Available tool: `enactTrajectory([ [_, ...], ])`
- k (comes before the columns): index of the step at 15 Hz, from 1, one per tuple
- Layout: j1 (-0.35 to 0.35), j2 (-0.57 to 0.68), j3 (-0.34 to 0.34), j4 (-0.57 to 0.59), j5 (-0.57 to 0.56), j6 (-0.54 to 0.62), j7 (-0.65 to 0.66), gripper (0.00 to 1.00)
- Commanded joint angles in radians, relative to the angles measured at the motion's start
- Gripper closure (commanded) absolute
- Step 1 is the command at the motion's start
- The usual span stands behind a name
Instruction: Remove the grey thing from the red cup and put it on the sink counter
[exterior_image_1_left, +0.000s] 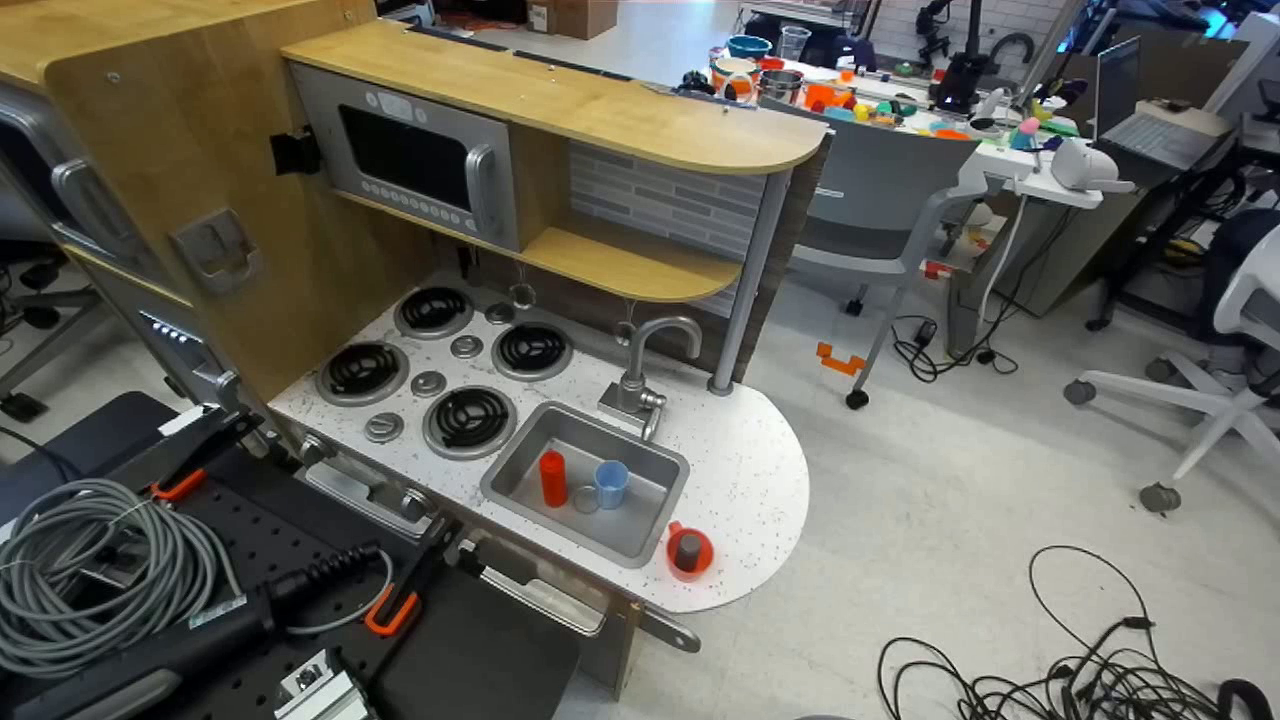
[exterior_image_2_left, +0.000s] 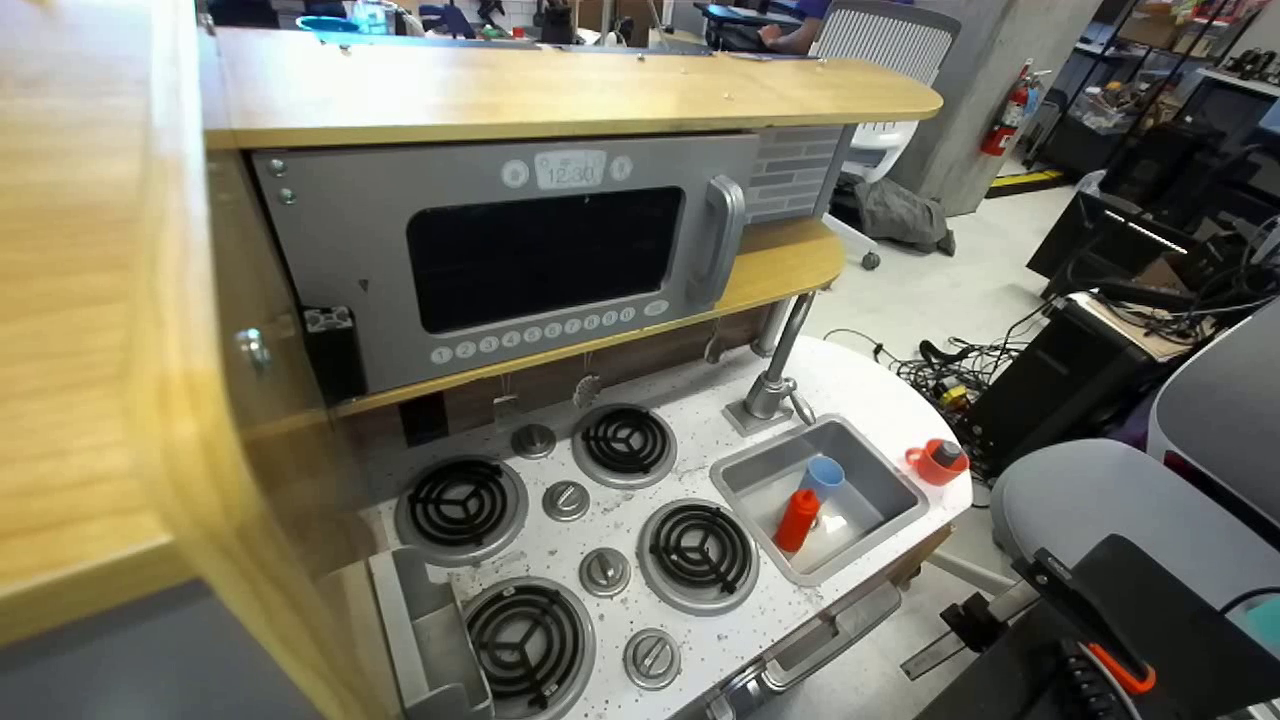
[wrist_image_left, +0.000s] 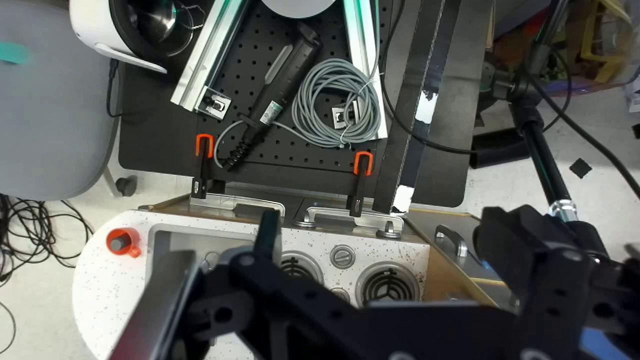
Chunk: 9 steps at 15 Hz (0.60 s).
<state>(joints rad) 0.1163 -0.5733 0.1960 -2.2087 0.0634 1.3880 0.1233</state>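
The small red cup stands on the white sink counter beside the basin, near the rounded end. A dark grey cylindrical thing sits inside it. In an exterior view the red cup shows the grey thing leaning and sticking above the rim. The wrist view also shows the red cup, the grey thing and the counter at the left. My gripper is in the wrist view only. Its fingers are wide apart with nothing between them, high above the burners, away from the cup.
The metal sink basin holds a red bottle, a blue cup and a clear round item. A faucet stands behind it. A wooden shelf with a microwave overhangs the burners.
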Motion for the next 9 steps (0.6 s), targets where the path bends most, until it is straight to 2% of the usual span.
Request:
enactTrajectory([
  [1,0.006,0.002,-0.004,0.003,-0.002,-0.002,0.003,0.00],
  [9,0.003,0.014,-0.017,0.012,-0.002,0.000,-0.013,0.00],
])
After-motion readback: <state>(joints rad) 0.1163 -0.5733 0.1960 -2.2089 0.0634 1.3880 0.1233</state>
